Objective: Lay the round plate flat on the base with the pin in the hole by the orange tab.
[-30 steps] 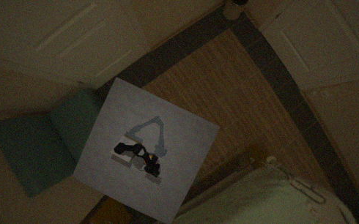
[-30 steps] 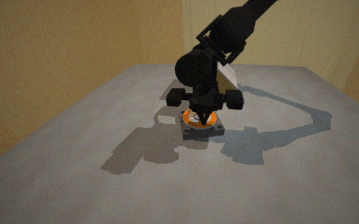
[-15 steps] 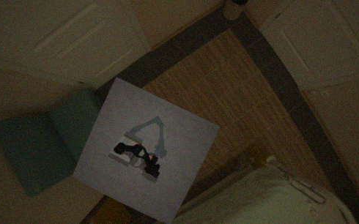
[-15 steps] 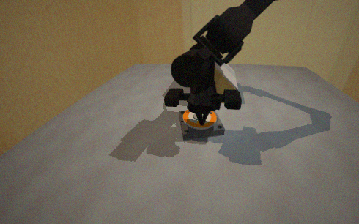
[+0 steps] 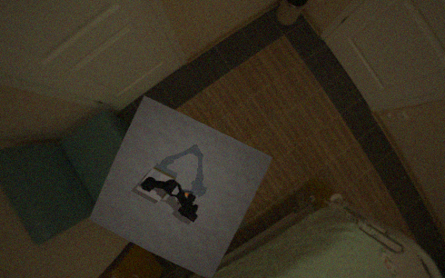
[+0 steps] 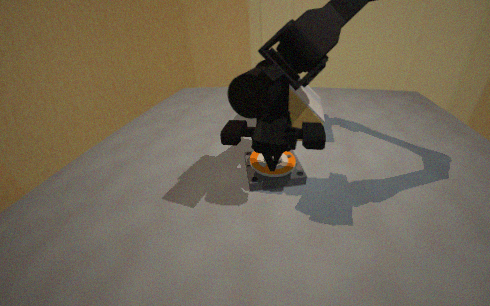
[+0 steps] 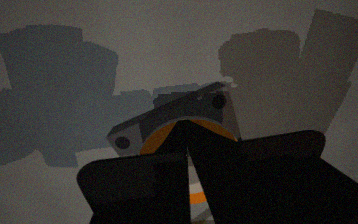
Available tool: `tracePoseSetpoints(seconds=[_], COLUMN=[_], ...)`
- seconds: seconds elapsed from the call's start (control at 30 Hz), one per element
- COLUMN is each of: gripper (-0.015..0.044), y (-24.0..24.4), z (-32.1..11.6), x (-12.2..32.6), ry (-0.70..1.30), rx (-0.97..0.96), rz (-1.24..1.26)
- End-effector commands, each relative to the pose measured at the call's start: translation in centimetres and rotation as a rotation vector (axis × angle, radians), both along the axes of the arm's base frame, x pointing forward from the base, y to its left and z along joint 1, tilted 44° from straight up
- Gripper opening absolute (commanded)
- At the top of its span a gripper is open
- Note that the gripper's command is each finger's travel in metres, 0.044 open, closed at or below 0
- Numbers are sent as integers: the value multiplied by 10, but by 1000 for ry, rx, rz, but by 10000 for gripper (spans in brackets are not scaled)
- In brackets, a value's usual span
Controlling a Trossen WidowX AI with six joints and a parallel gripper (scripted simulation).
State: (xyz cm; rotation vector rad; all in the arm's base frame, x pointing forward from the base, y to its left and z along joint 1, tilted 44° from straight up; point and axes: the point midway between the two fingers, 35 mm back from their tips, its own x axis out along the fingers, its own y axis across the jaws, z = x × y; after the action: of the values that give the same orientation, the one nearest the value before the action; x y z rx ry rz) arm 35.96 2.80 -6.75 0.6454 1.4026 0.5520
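The round plate (image 6: 291,160) (image 7: 153,143) shows an orange ring with a paler middle, on the dark grey square base (image 6: 278,184) (image 7: 166,115). A bit of orange also shows beside the arm in the top view. My gripper (image 6: 273,167) (image 7: 183,125) is shut with nothing between the fingers. Its tips point down over the near part of the plate in the exterior view and overlap the ring in the wrist view; whether they touch it I cannot tell. The fingers hide much of the plate. I cannot make out the tab, its hole, the pin or the post, nor whether the plate lies flat.
The base stands on a grey table (image 5: 234,177) (image 6: 123,260), with dark holes near its corners. A pale, slanted block (image 6: 309,102) stands behind the gripper in the exterior view. Arm shadows fall on both sides of the base.
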Motion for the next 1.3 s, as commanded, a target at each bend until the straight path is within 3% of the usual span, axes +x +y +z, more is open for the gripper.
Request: tracePoseSetpoints(seconds=[0.0,1.27], gripper=[0,0], y=[-3,-21], z=[-7,-20], x=[-3,-10], ry=[13,13], rx=[-6,-7], rz=[3,3])
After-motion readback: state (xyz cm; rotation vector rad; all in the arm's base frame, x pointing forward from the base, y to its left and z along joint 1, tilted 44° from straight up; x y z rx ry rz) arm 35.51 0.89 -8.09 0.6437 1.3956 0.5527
